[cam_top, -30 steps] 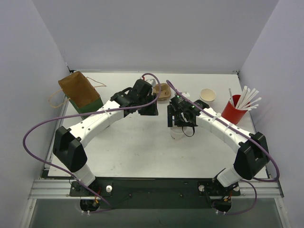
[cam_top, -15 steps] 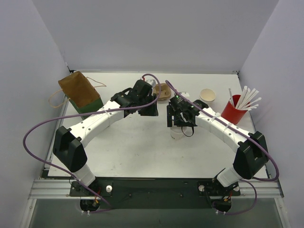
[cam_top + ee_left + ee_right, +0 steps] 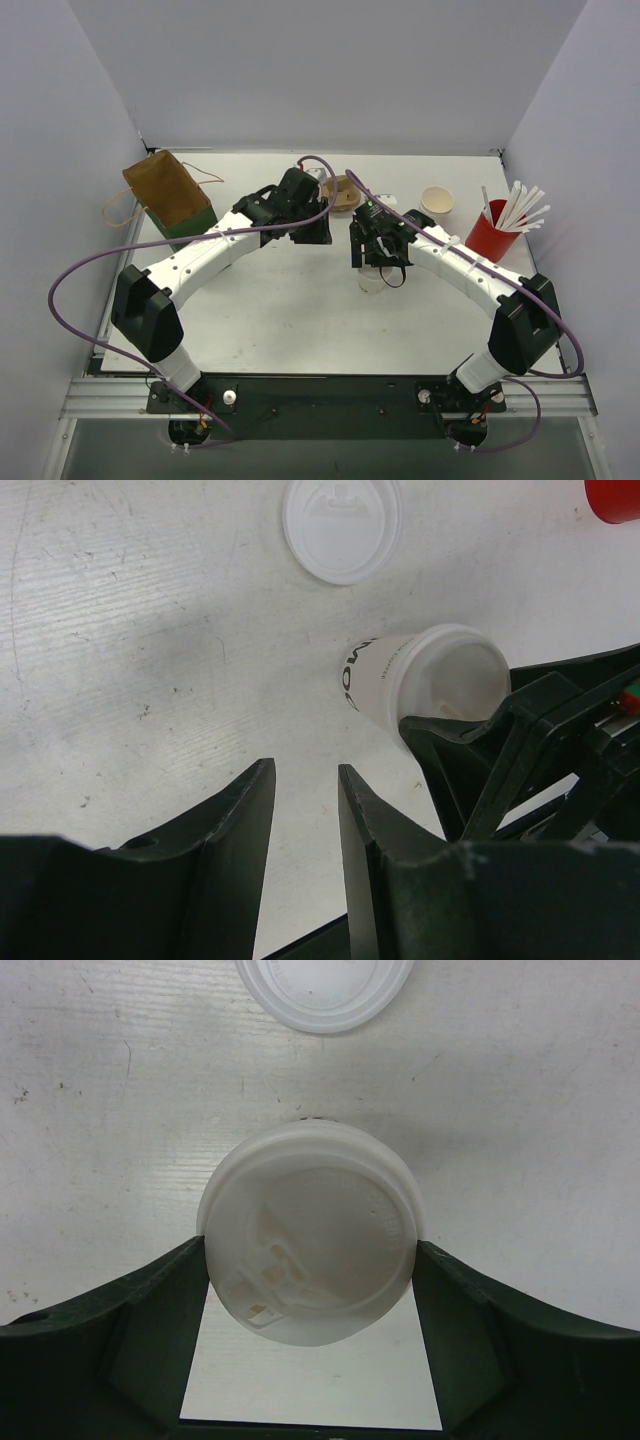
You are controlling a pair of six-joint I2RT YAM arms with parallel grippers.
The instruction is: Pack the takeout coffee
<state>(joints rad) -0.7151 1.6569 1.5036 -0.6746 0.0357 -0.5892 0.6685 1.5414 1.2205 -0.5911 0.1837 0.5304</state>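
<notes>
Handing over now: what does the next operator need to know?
Left gripper: open, empty, hovering.
Right gripper: jaws astride the upright lidded cup; firm grip not clear.
Open cup: back right, no lid. Loose lid lies just beyond the lidded cup.
Carrier is at back centre, bag at back left.
Done: one cup lidded.
Left: lid the open cup, pack both.

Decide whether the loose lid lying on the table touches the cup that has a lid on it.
Apart. The right wrist view shows a strip of bare table between the loose lid and the lidded cup.
</notes>
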